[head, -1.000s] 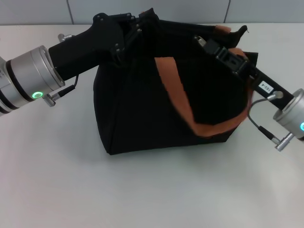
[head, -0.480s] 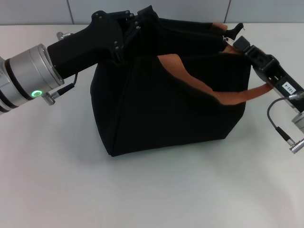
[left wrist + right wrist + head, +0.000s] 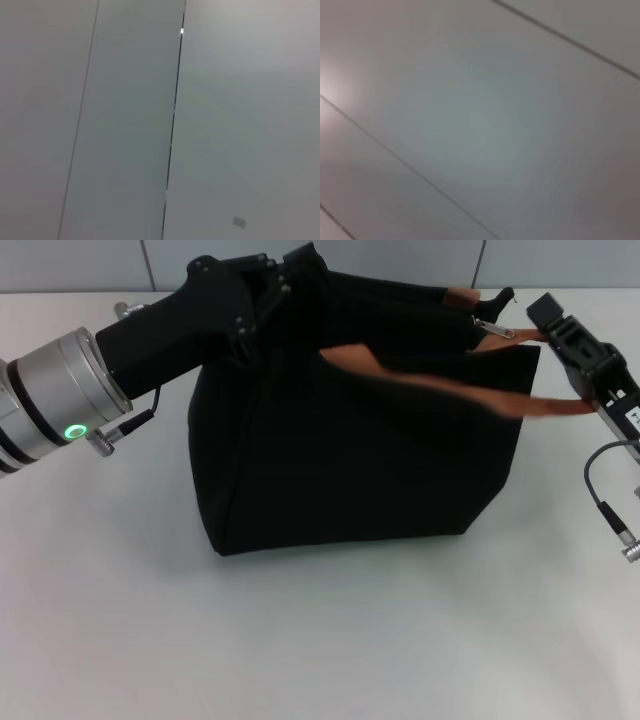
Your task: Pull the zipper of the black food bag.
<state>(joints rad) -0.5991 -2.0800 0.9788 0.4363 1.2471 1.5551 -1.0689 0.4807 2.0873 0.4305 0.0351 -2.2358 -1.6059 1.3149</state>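
The black food bag (image 3: 350, 460) stands on the white table in the head view. My left gripper (image 3: 272, 292) is shut on the fabric of the bag's top left corner and holds it up. My right gripper (image 3: 538, 332) is just past the bag's top right corner, shut just to the right of the small silver zipper pull (image 3: 495, 332). One orange-brown strap (image 3: 440, 388) stretches taut across the bag's front to the right arm. A second strap end (image 3: 458, 296) shows at the top rear. The zipper track is hard to make out against the black fabric. Both wrist views show only grey panels.
The white table (image 3: 300, 640) spreads in front of and on both sides of the bag. A grey panelled wall (image 3: 400, 260) runs behind it. A cable (image 3: 605, 510) hangs from the right arm's wrist near the table's right side.
My right gripper has moved right and outward, from over the bag's top to beyond its right corner. The orange strap went from sagging to taut. The left gripper kept its hold.
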